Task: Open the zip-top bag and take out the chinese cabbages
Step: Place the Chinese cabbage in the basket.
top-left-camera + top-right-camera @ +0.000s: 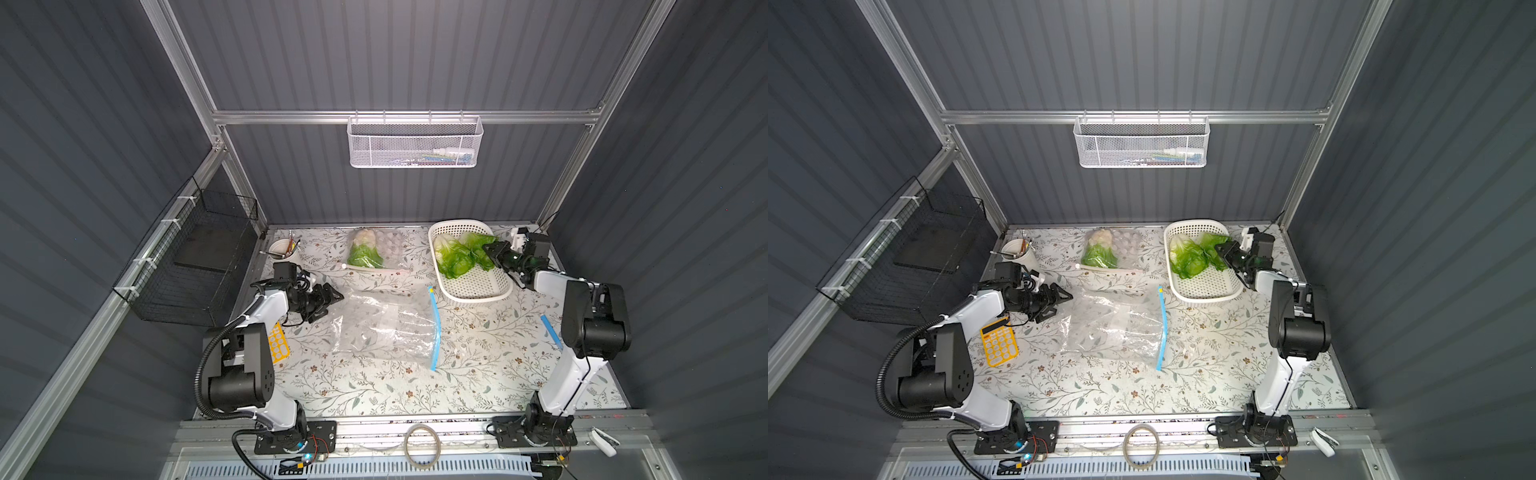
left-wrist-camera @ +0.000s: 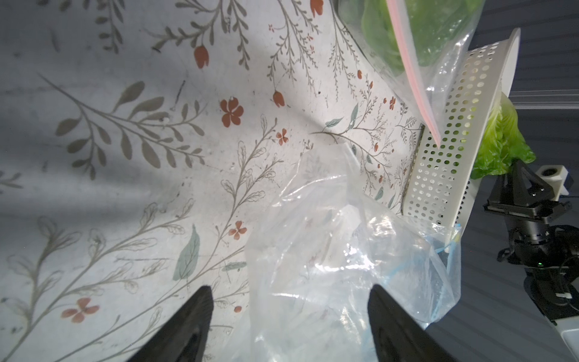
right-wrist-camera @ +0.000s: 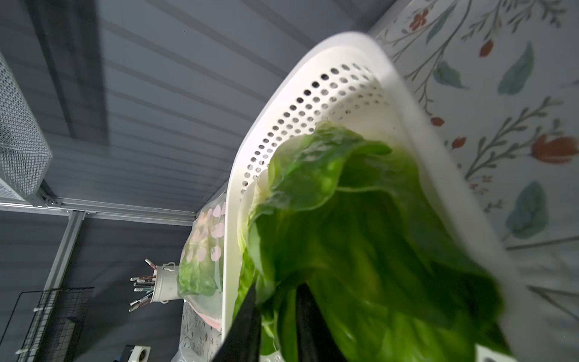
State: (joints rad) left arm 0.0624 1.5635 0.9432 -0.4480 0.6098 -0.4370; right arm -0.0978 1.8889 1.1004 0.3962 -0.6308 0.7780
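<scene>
The clear zip-top bag (image 1: pixel 386 328) (image 1: pixel 1113 328) lies flat mid-table, its blue zip strip (image 1: pixel 435 328) on the right side, and nothing shows inside it. My left gripper (image 1: pixel 338 297) (image 2: pixel 289 290) is open at the bag's left end, with crumpled plastic (image 2: pixel 329 250) between its spread fingers. The chinese cabbages sit in a white perforated basket (image 1: pixel 473 293) (image 3: pixel 313 75) at the back right: one with a pale base (image 1: pixel 451 255), another all green (image 1: pixel 478 245). My right gripper (image 1: pixel 486 249) (image 3: pixel 277 291) hangs over the basket, jaws slightly apart with green leaf between them.
A second bag with a pink zip (image 1: pixel 374 249) at the back centre holds greens and has pink dots printed on it. A white cup of brushes (image 1: pixel 282 249) stands at the back left. A yellow calculator (image 1: pixel 998 340) lies by the left arm. A black wire basket (image 1: pixel 199 266) hangs on the left wall.
</scene>
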